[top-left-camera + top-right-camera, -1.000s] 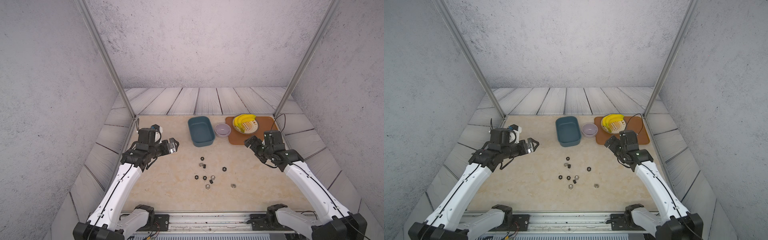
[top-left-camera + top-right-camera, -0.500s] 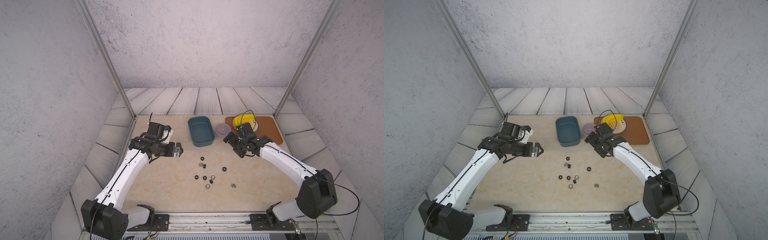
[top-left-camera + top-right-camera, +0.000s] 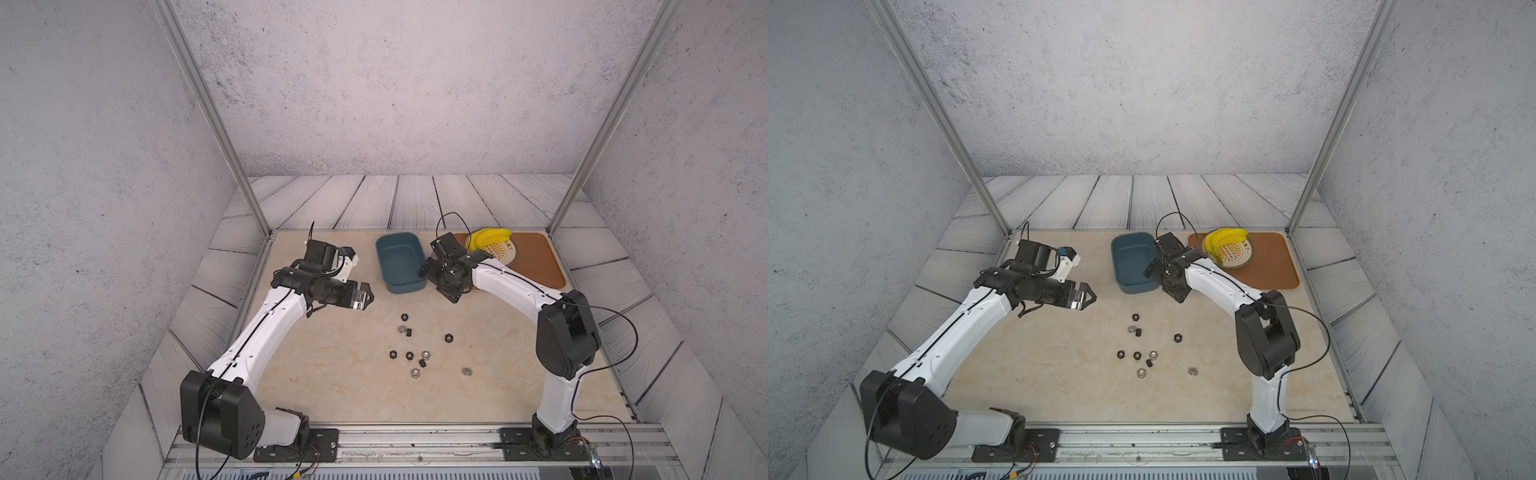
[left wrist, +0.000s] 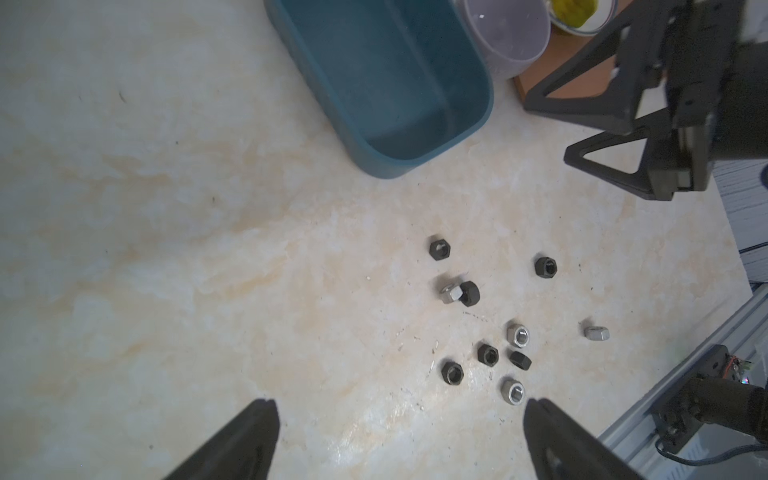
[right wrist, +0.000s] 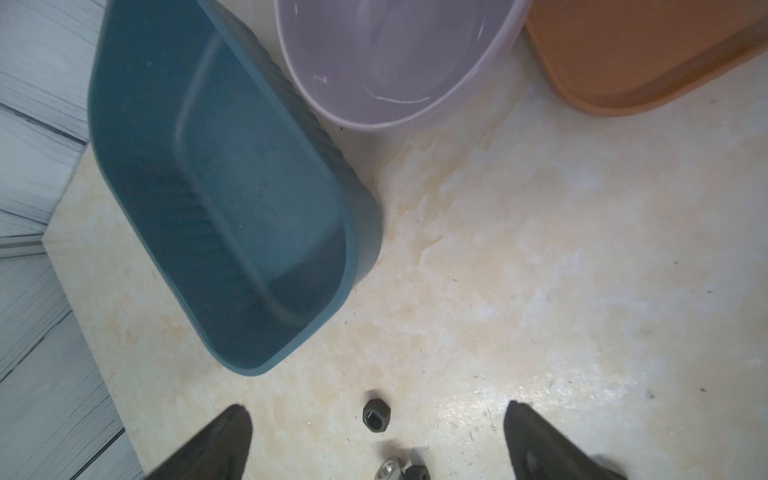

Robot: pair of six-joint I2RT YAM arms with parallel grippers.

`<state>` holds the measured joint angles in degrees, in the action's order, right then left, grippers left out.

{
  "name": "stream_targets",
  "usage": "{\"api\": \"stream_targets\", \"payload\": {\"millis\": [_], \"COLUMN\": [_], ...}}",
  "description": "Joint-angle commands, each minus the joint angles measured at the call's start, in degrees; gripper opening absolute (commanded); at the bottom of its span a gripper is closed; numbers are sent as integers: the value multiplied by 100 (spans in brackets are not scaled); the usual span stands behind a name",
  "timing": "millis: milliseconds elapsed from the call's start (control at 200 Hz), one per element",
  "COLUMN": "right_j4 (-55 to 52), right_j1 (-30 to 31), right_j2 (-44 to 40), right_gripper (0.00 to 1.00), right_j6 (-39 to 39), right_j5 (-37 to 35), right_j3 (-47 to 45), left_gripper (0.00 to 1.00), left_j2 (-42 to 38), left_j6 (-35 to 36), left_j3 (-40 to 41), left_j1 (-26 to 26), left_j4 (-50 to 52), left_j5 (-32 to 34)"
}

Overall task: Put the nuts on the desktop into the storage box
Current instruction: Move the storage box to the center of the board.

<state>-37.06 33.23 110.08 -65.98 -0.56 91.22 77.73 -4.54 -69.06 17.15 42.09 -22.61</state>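
Low at frame centre, the nuts (image 3: pixel 409 355) were scattered on the desktop (image 3: pixel 324 374). Higher up, left gripper (image 3: pixel 366 296) and right gripper (image 4: pixel 548 133) were spread, empty; one nut was best pinched across its flats, then dropped in the storage box (image 3: pixel 405 289) beyond.

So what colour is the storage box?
The storage box is dark teal-blue; clearest in the right wrist view.
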Motion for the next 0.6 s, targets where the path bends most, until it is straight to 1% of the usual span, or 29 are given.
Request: {"api": "stream_targets", "payload": {"millis": [0, 110, 230, 290, 305, 340, 430, 500, 595], "right_j4": [-473, -756, -969, -1001, -984, -967, -970, -1039, -1405], "right_j1": [76, 93, 148, 176, 190, 204, 246, 264, 276], "right_j2": [351, 857, 1253, 1431, 1457, 1532, 1697, 1828, 2089], "right_gripper": [99, 96, 95, 93, 91, 86, 80, 81, 76], "right_j6": [27, 32, 27, 8, 21, 50, 92, 106, 166], "right_j5": [-192, -153, -242, -252, -261, -261, -287, -362, -454], "right_j3": [448, 981, 1445, 1583, 1605, 1664, 1789, 1886, 2224], "left_gripper": [98, 98, 99, 98, 98, 98, 98, 98, 98], "left_j2": [-150, -267, -488, -570, -581, -590, -526, -462, -443], "left_j6": [419, 687, 1078, 1369, 1417, 1466, 1499, 1502, 1441], "left_j3": [351, 837, 1397, 1587, 1623, 1679, 1690, 1635, 1615], "left_j1": [17, 0, 4, 8, 8, 8, 8, 12, 8], "left_j4": [-726, -1315, -2080, -2281, -2322, -2388, -2366, -2261, -2246], "left_j5": [-177, -384, -432, -504, -511, -522, -538, -544, -587]}}
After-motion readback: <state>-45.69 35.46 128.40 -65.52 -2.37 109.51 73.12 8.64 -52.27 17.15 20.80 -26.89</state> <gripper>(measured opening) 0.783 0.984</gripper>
